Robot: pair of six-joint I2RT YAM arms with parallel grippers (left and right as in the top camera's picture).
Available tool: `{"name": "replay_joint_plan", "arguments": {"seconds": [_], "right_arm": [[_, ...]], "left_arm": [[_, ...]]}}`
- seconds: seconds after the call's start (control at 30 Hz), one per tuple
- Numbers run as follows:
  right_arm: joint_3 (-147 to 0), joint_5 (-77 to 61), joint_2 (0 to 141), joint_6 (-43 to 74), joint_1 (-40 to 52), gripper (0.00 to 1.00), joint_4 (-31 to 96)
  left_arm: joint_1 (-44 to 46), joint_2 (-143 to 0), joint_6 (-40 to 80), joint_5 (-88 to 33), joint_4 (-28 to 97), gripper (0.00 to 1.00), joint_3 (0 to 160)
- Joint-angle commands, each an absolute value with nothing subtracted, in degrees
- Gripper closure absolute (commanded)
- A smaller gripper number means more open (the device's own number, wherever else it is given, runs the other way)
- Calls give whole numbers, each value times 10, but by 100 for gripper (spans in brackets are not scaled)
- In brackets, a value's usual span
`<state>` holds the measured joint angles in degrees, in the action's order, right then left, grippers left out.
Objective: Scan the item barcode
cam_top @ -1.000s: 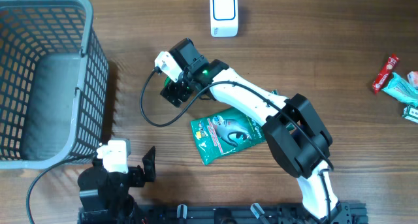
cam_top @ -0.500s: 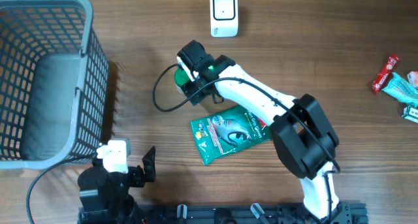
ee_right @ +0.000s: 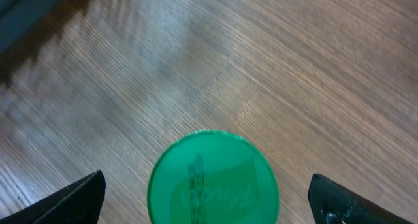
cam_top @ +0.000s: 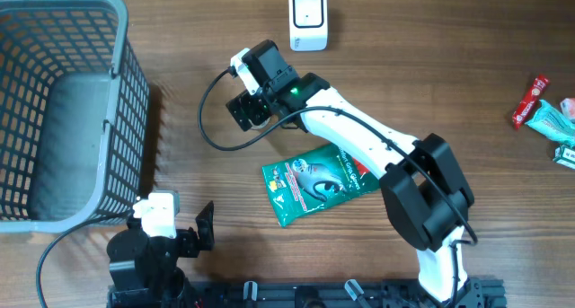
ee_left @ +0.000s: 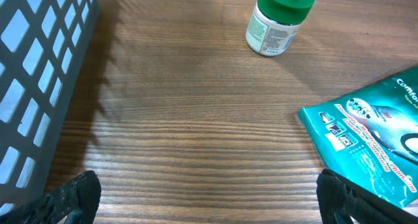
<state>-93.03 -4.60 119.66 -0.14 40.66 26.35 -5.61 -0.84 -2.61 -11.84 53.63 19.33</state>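
Observation:
A small white bottle (ee_left: 274,29) with a green lid (ee_right: 212,178) stands upright on the wooden table. My right gripper (ee_right: 209,199) hangs directly above it, open, its fingertips (ee_right: 81,196) well clear of the lid on both sides. In the overhead view the right gripper (cam_top: 247,109) hides the bottle. The white scanner (cam_top: 307,19) stands at the back of the table, behind that gripper. My left gripper (ee_left: 209,196) is open over bare wood near the front left, holding nothing.
A green packet (cam_top: 314,184) lies flat in front of the bottle. A grey mesh basket (cam_top: 115,119) fills the left side. Several small wrapped items (cam_top: 544,110) lie at the far right edge. A black cable (cam_top: 208,146) loops left of the right wrist.
The right wrist has turned and shifted over the bottle, so the green lid seen half a second ago is now covered from above. Its jaws have widened. The left arm has not moved.

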Motion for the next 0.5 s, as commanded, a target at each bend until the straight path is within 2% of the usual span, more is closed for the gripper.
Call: {"name": "replay_joint_plan", "arguments": {"seconds": [0.0,0.13,0.2,0.27,0.33,0.47], "right_arm": [[-931,-61,1244,-14,406,0,236],[-931,-61,1275,-14,406,0,206],[-931,-60,1280,-14,406,9,196],[-931,-58,1280,-13,406,27,187],[-931,-51,1280,-3,406,39,187],[-931,-1,1270,17,406,45,235]], "left_arm": [[-54,-6,-21,-119,535,0,191],[-54,-6,-21,-119,535,0,191],[-54,-6,-21,-119,535,0,191],[-54,-6,-21,-119,535,0,191],[-54,-6,-21,-119,535,0,191],[-54,-6,-21,-119,535,0,191]]}}
